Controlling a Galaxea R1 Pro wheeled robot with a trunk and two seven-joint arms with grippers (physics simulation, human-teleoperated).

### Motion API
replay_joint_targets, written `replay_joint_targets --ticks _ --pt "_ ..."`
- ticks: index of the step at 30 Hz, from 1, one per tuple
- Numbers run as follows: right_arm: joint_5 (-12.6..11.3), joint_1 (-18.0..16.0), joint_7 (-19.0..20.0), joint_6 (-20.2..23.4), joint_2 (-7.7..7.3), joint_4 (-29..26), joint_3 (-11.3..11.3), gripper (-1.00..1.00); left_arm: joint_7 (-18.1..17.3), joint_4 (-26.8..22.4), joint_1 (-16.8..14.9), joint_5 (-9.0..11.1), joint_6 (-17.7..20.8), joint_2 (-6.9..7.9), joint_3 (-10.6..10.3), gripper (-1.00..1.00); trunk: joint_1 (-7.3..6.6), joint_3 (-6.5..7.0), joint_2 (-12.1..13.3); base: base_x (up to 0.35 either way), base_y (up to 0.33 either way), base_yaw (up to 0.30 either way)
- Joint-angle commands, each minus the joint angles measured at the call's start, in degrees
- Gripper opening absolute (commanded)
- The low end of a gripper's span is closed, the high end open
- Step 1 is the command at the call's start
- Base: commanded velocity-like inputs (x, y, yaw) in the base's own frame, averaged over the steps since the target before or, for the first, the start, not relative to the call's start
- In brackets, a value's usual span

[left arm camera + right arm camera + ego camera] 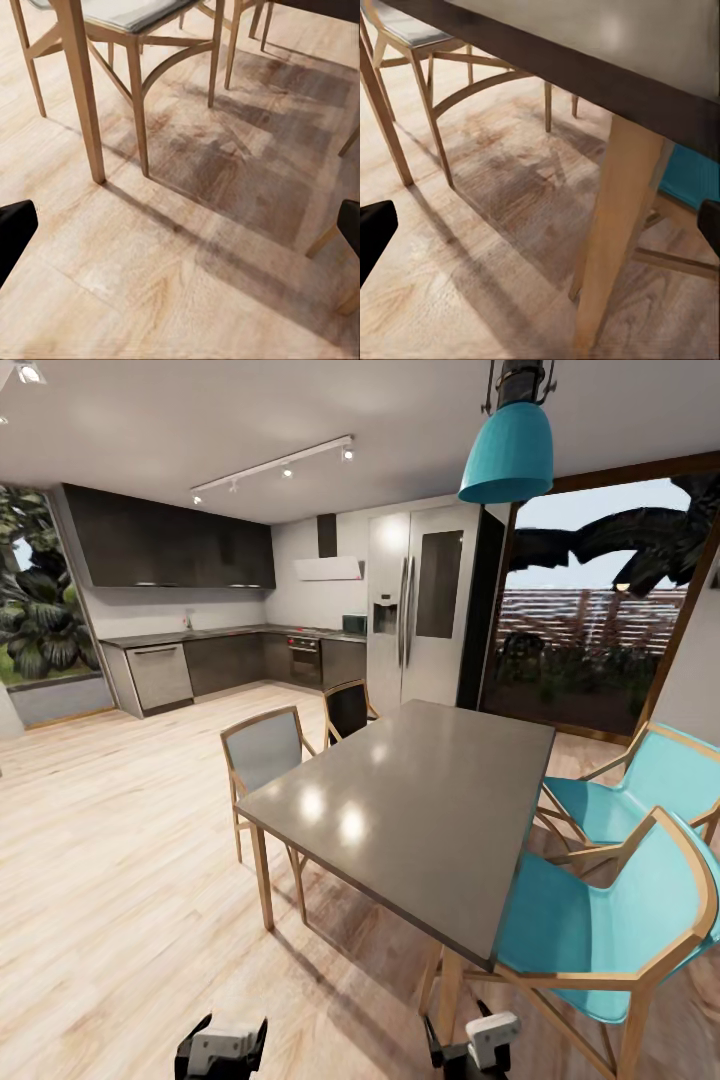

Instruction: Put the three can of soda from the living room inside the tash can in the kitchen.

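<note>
From your head view you are in the kitchen-dining area, facing the grey dining table [420,810] with a grey chair [265,755] on its left and turquoise chairs [610,910] on its right. The left claw [222,1048] and right claw [470,1045] sit low at the frame's bottom edge. No soda can or trash can is visible here, so you cannot tell where they are; this reads as a transit step. Steer left of the table, where the plank floor [110,860] lies open toward the dark cabinets [220,660] and fridge [420,600].

In your left wrist view, the fingertips [15,232] stand wide apart with nothing between them, over bare floor beside a table leg [84,97] and chair legs.

In your right wrist view, the fingertips [375,229] are likewise spread and empty, and the table's near leg [611,240] and dark edge sit close. Keep that arm tucked and swing the base away before turning.
</note>
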Motion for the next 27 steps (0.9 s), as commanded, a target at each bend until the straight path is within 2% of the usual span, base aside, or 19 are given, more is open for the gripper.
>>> replay_joint_targets --ticks 1,5,6,9,13,27 --pt "0.02 -0.01 0.0 -0.02 0.0 0.06 -0.03 1.0 0.0 0.12 -0.01 0.01 -0.05 0.0 0.0 1.0 0.0 0.01 0.0 0.0 0.0 0.0" --pt "0.06 -0.13 -0.17 -0.53 -0.04 2.7 -2.33 1.0 0.07 5.69 -0.09 0.13 -3.9 0.01 -0.01 1.0 0.0 0.01 0.0 0.0 0.0 0.0" --pt "0.03 -0.32 -0.22 -0.7 -0.08 4.38 -3.28 1.0 0.09 8.67 -0.15 0.19 -5.69 -0.01 0.03 1.0 0.0 0.01 0.0 0.0 0.0 0.0" --pt "0.05 -0.61 -0.26 -0.82 -0.11 7.49 -3.95 1.0 0.11 11.08 -0.25 0.1 -7.0 -0.05 0.09 1.0 0.0 0.01 0.0 0.0 0.0 0.0" --pt "0.19 -0.77 -0.27 -0.87 -0.1 10.05 -4.17 1.0 0.16 12.2 -0.32 0.02 -7.44 -0.07 0.13 1.0 0.0 0.01 0.0 0.0 0.0 0.0" --pt "0.03 -0.85 -0.28 -0.88 0.1 11.48 -4.25 1.0 0.3 13.64 -0.48 -0.03 -7.61 -0.12 0.15 1.0 0.0 0.01 0.0 0.0 0.0 0.0"
